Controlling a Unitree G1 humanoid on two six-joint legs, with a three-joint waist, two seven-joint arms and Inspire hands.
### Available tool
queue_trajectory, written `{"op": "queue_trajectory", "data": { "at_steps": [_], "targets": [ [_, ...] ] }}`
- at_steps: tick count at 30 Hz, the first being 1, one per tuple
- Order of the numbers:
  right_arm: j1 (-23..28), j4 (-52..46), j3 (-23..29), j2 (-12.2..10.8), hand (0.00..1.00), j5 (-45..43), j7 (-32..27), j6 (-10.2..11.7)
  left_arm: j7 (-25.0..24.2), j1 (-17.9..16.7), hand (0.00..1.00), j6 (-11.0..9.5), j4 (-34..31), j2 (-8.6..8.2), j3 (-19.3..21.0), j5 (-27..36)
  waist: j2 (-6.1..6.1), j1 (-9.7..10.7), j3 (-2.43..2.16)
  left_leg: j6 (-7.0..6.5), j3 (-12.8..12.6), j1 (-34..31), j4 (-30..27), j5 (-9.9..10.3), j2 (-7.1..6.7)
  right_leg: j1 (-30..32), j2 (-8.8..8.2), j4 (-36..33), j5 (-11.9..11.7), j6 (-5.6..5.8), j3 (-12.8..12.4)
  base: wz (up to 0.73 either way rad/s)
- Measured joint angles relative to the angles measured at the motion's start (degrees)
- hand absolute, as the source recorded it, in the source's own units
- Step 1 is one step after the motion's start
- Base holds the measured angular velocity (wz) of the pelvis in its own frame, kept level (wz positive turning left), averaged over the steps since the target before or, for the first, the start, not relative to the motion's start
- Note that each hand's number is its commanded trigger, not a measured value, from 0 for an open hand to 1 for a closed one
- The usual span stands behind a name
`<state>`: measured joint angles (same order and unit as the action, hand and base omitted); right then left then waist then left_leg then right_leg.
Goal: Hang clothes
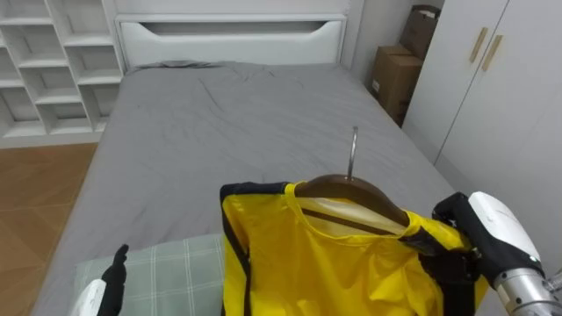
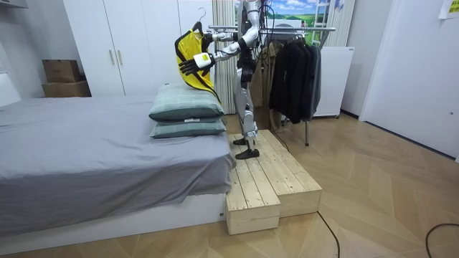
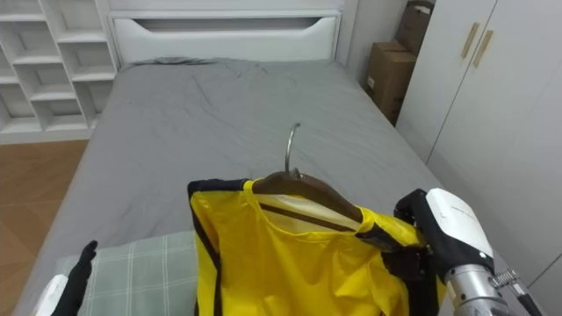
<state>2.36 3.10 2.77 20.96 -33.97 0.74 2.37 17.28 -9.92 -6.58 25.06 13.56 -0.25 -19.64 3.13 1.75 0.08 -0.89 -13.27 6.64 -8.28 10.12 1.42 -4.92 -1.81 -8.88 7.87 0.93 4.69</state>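
Note:
A yellow garment [image 1: 334, 263] with black trim hangs on a brown wooden hanger [image 1: 351, 189] whose metal hook [image 1: 354, 149] points up. I hold it out in front of me over the foot of the bed. My right hand [image 1: 461, 228] is at the garment's right shoulder, dark fingers curled round the hanger's end through the cloth. At the lower left my left hand [image 1: 110, 281] hovers over a checked pillow, fingers straight and holding nothing. In the room view I stand on a wooden platform [image 2: 265, 179] beside the bed, with the yellow garment [image 2: 188, 46] raised at chest height.
A grey bed [image 1: 246, 123] stretches ahead to a white headboard. Two green checked pillows [image 2: 185, 110] lie stacked below the garment. White wardrobes [image 1: 492, 79] and cardboard boxes [image 1: 395, 79] stand at the right, white shelves [image 1: 53, 61] at the left. A clothes rack [image 2: 294, 68] with dark clothes stands behind me.

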Motion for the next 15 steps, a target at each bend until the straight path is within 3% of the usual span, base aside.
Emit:
{"op": "queue_trajectory", "data": {
  "at_steps": [15],
  "targets": [
    [1.87,-8.47,1.36,-0.04,1.0,0.28,1.31,-0.57,5.76,-3.46,0.0,-0.31,22.92,-0.76,7.34,5.37,0.11,-2.24,0.1,0.16,-0.95,-0.06,0.2,0.11,0.33,0.94,0.37,-0.79,-0.01,-0.02,-0.67,-0.04]
  ]
}}
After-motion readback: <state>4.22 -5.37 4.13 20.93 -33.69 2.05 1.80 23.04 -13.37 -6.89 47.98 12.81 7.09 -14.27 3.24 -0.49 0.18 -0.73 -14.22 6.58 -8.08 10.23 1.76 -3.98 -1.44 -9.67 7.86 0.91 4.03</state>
